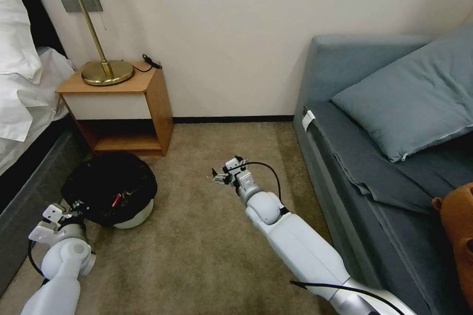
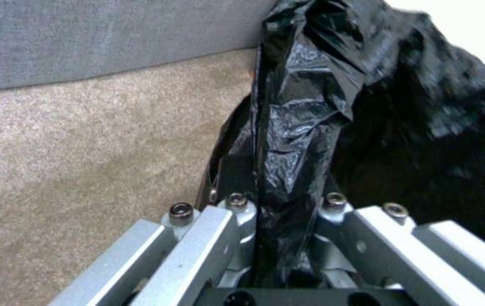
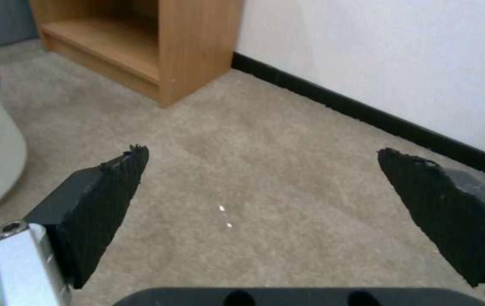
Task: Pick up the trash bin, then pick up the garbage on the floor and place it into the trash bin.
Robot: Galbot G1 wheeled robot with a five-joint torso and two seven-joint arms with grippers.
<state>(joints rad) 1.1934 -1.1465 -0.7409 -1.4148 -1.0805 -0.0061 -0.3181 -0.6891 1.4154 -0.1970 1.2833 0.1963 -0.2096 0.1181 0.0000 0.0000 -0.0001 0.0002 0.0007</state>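
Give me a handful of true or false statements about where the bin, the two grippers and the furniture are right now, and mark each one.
1. The left gripper is shut on the black bag at the rim of the trash bin. True.
2. The right gripper holds a piece of litter. False: it is open and empty over bare carpet.
3. The trash bin stands in front of the wooden nightstand. True.
4. The lamp stands on the sofa. False: it stands on the nightstand.
5. A grey-blue pillow lies on the sofa. True.
6. The trash bin is on the robot's right. False: it is on its left, by the left gripper.
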